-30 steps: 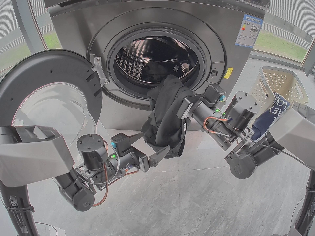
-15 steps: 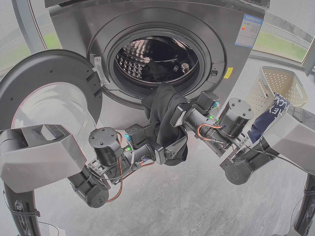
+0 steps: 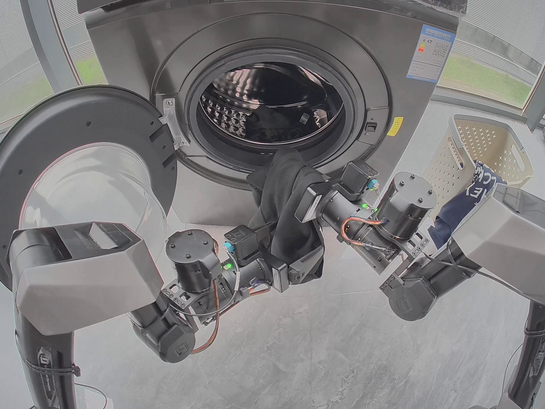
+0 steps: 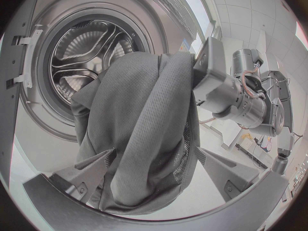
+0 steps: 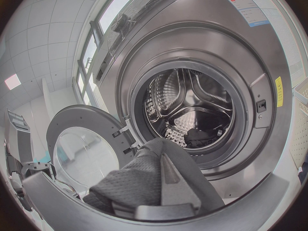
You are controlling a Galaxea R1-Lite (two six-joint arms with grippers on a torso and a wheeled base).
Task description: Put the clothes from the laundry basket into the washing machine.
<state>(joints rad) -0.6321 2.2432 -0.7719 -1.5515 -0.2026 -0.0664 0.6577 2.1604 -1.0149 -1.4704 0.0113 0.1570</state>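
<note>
Head view: the black garment (image 3: 284, 217) hangs from the right gripper (image 3: 300, 195) just below the mouth of the washing machine (image 3: 130, 46), so loading is in hand. Left wrist view: the left gripper (image 4: 154, 164) has its fingers (image 4: 96, 164) wide apart around the lower folds, gripping nothing. Right wrist view: the fingers (image 5: 173, 180) are closed on the cloth, which I think must next be lifted into the drum (image 5: 192, 97).

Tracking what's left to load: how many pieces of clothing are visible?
3: a black garment hanging from the right claw, a dark piece inside the drum, a navy one in the laundry basket; more may be hidden there.
</note>
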